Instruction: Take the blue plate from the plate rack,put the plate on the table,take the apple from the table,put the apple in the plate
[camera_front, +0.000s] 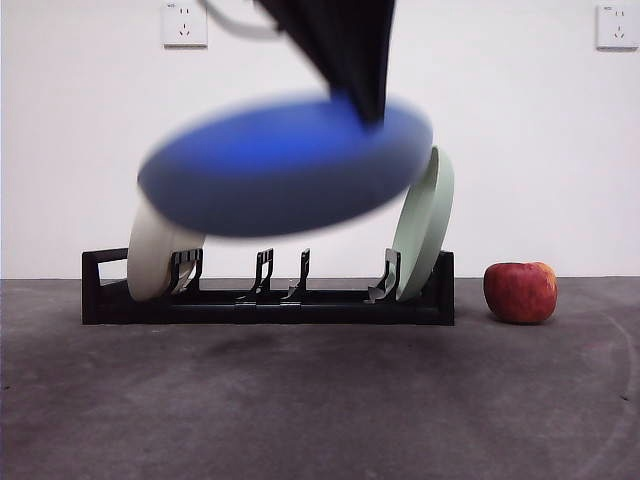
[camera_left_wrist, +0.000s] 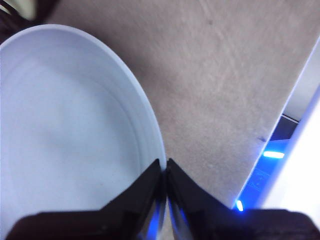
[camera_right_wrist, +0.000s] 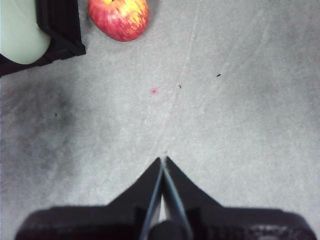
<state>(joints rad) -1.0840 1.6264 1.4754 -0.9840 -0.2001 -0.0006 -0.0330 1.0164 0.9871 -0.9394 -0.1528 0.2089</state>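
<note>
Two plates remain in the long black plate rack (camera_front: 268, 300) in the front view, a cream plate (camera_front: 152, 262) at one end and a pale green plate (camera_front: 425, 225) at the other; the round matte blue plate (camera_front: 285, 165) hangs blurred above it, and the red apple (camera_front: 520, 292) sits on the dark grey table (camera_front: 320, 400) beside the rack. In the left wrist view, the left gripper (camera_left_wrist: 164, 167) pinches the plate's rim. In the right wrist view, the right gripper (camera_right_wrist: 163, 162) is pressed together above bare table.

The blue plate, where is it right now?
In the front view the blue plate hangs tilted in the air above the plate rack, its rim pinched by the left gripper.
</note>
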